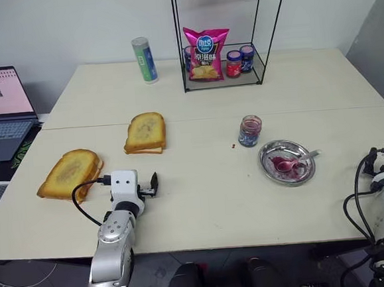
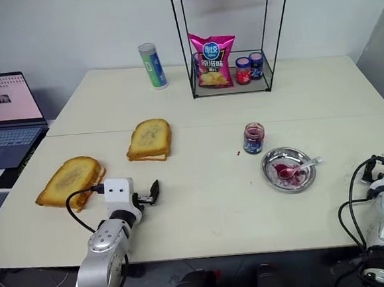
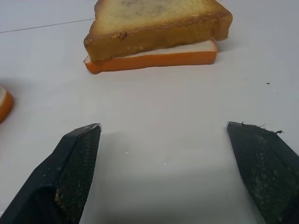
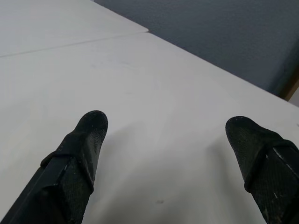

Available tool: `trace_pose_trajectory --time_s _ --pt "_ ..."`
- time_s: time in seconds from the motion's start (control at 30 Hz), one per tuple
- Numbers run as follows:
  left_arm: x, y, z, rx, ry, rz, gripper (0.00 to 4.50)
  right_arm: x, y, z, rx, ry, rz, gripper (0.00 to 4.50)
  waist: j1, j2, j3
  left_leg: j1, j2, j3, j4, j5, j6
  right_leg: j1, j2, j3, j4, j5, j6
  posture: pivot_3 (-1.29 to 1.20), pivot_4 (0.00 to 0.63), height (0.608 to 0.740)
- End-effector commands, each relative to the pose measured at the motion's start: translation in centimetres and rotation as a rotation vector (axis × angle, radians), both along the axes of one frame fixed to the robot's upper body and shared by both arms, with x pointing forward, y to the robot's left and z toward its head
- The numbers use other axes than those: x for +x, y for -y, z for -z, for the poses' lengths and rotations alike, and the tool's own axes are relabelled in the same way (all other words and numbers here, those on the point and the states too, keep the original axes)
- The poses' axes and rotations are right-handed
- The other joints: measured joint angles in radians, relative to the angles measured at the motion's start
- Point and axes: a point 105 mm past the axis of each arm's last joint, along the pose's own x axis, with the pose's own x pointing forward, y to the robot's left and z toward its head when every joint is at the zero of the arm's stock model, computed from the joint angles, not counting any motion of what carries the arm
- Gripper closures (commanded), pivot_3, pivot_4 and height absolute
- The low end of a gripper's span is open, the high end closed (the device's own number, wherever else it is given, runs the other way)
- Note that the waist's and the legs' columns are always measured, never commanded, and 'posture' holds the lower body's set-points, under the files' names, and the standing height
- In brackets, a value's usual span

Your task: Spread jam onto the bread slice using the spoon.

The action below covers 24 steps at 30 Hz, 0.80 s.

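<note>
The two head views looked forward and down from above the near edge of the desk [image 1: 203, 202], both taking in its whole top back to the wire rack [image 2: 227, 41] at the far edge. The left wrist view sat low and close, facing the two-slice toast stack [image 3: 154, 39] across bare desk. The right wrist view skimmed the surface toward what was probably the desk's right corner.
</note>
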Motion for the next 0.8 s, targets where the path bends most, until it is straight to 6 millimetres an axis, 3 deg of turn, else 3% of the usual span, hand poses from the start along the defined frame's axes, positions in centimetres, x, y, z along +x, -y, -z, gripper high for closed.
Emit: trace_pose_trajectory --time_s 0.03,0.27,0.4,0.47,0.6,0.67,0.8 --pt "-0.3 -1.1 0.9 0.005 -0.04 -0.022 0.0 0.4 -0.6 -0.9 -0.006 0.054 0.001 0.06 0.0 0.0 0.0 0.0 0.0 0.0 0.0 0.0 0.0 0.0 0.0 0.0 0.0 0.0 0.0 0.0 0.15 0.74" --pt "0.3 -0.8 0.1 -0.031 -0.012 -0.008 0.0 0.7 -1.0 -1.6 -0.01 0.095 0.01 0.06 -0.002 0.001 0.001 0.0 0.001 0.0 0.0 0.0 0.0 0.0 0.002 0.0 0.0 0.001 0.002 0.0 0.15 0.74" --pt "0.3 -0.3 0.0 -0.033 -0.01 0.028 0.0 0.9 -1.6 -3.3 -0.061 0.119 -0.05 0.06 -0.003 0.001 0.001 0.0 0.001 0.0 0.0 0.0 0.0 0.0 0.002 0.0 0.0 0.002 0.002 0.0 0.15 0.74" --pt "0.1 -0.7 -0.2 -0.037 -0.01 0.036 0.0 1.4 -2.8 -4.5 -0.072 0.145 -0.114 0.06 -0.003 0.001 0.001 0.0 0.001 0.0 0.0 0.0 0.0 0.0 0.002 0.0 0.0 0.002 0.002 0.0 0.15 0.74" --pt "-0.2 -0.5 -2.3 -0.076 0.036 0.058 0.0 3.1 -6.1 -10.5 -0.081 0.253 -0.424 0.06 -0.006 0.003 0.004 -0.001 0.002 0.001 0.0 0.0 0.0 -0.001 0.002 0.0 0.0 0.002 0.002 0.0 0.15 0.74" --pt "-0.3 -1.6 -3.1 -0.111 0.051 0.02 0.0 3.8 -9.8 -13.4 -0.077 0.279 -0.668 0.06 -0.008 0.0 0.007 -0.001 0.002 0.001 0.001 0.0 0.0 -0.001 0.002 0.0 0.0 0.002 0.004 0.0 0.15 0.74" --pt "-0.6 -2.7 -4.3 -0.159 0.069 -0.01 0.0 3.4 -16.0 -15.9 -0.041 0.25 -1.035 0.06 -0.008 -0.007 0.012 -0.001 0.005 -0.002 0.0 0.0 -0.001 -0.001 0.004 -0.003 0.001 0.003 0.003 0.0 0.15 0.74"
